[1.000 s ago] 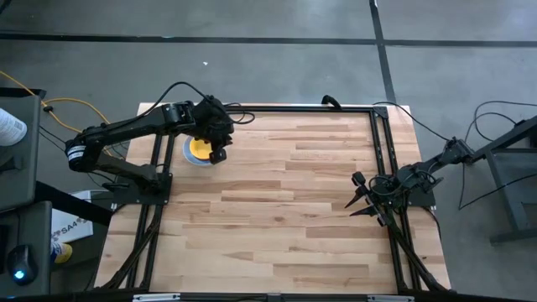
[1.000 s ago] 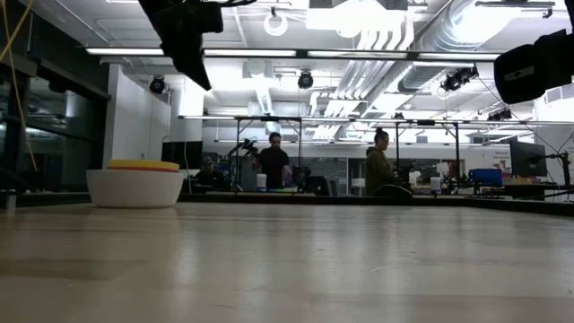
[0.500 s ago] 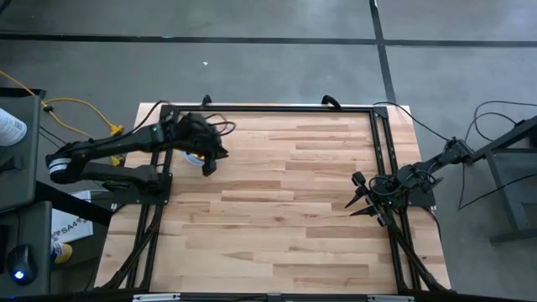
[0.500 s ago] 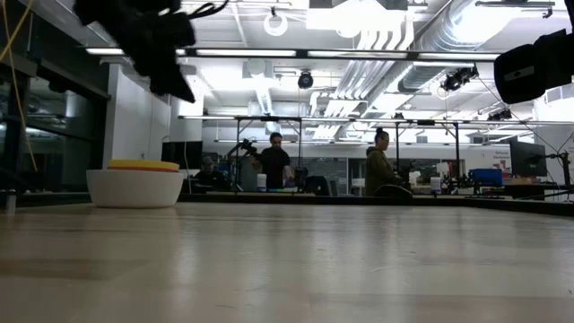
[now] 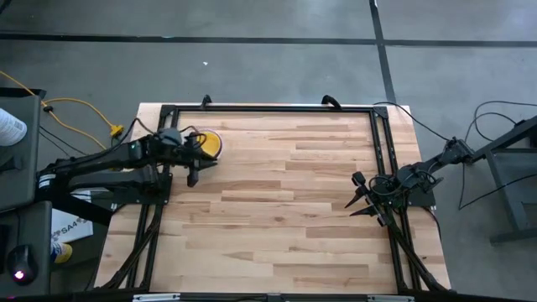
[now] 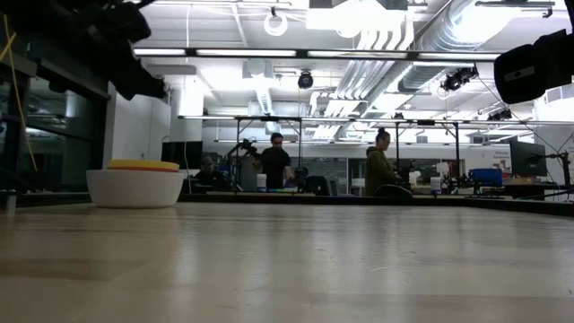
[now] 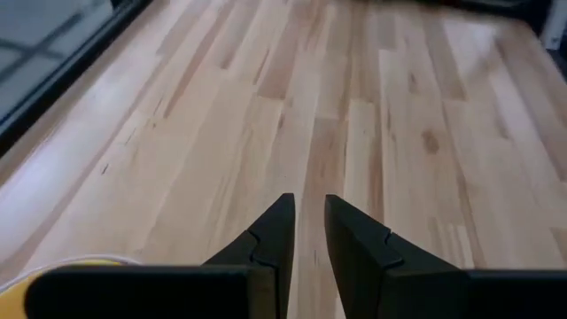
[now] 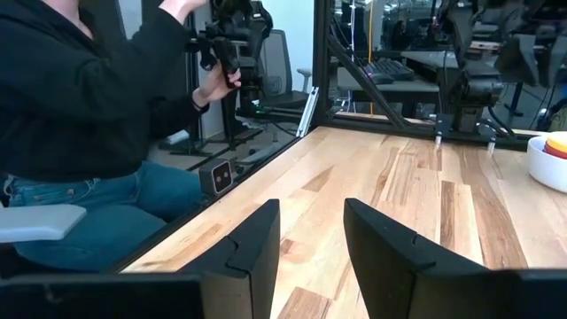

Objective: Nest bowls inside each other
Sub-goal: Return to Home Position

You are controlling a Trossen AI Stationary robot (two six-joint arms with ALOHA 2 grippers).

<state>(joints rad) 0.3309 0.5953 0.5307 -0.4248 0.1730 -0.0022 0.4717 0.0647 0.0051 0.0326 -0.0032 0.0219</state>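
Dark two-finger left gripper [image 5: 192,174] hangs at ten o'clock, fingers narrowly parted; right gripper [image 5: 355,195] rests at three o'clock, parted wider.

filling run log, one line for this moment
yellow bowl top, white bowl outside | left hand: empty, beside them | right hand: at right edge

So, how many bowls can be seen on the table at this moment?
3 for sure, in one stack near the left edge of the table: the white bowl outside, a red bowl in it, the yellow bowl nested on top. Others may be hidden between them.
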